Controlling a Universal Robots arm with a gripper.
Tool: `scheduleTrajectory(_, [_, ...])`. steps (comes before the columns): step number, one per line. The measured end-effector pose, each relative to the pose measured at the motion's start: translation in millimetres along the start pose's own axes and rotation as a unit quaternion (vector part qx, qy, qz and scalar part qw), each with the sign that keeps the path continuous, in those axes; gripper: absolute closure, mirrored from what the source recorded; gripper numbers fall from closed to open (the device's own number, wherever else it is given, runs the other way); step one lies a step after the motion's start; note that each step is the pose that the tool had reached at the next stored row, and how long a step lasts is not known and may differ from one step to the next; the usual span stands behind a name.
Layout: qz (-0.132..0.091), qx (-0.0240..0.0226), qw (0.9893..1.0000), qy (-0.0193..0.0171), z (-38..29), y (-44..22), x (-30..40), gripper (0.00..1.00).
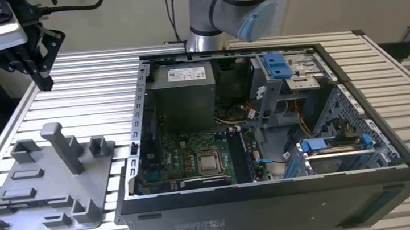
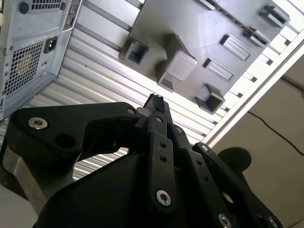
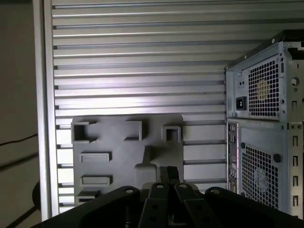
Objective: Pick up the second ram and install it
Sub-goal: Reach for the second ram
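Observation:
My gripper hangs high over the ribbed table at the exterior view's far left, above and behind the grey parts tray. Its black fingers meet at the tips with nothing between them, as both wrist views show. The tray lies below the fingertips, one pair of its holders filled by a thin ram stick. The second ram is in view, held in the tray's front-left holders. The open computer case lies on its side at the exterior view's right, with the silver processor chip on its green board.
A thick grey upright post stands on the tray. The case's vented rear panel rises beside the tray. Inside the case are a power supply and blue-clipped drive bays. The arm's base stands behind the case.

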State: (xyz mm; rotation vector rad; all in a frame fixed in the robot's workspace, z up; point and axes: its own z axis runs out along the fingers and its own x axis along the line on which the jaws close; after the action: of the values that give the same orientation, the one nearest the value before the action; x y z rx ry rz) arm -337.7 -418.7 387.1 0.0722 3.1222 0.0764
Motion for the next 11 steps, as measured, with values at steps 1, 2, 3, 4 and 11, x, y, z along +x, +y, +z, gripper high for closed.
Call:
scheduleTrajectory(1, [0.0,0.0,1.0,0.0,0.0,-0.1,1.9,0.89])
scheduleTrajectory(2, [0.0,0.0,1.0,0.0,0.0,-0.2,3.7,0.89])
scheduleTrajectory(3, [-0.001,0.0,1.0,0.0,0.0,-0.3,5.6,0.89])
scheduleTrajectory(4, [-0.001,0.0,1.0,0.0,0.0,-0.4,7.5,0.89])
scheduleTrajectory(11, [-0.002,0.0,1.0,0.0001,0.1,-1.0,20.2,0.89])
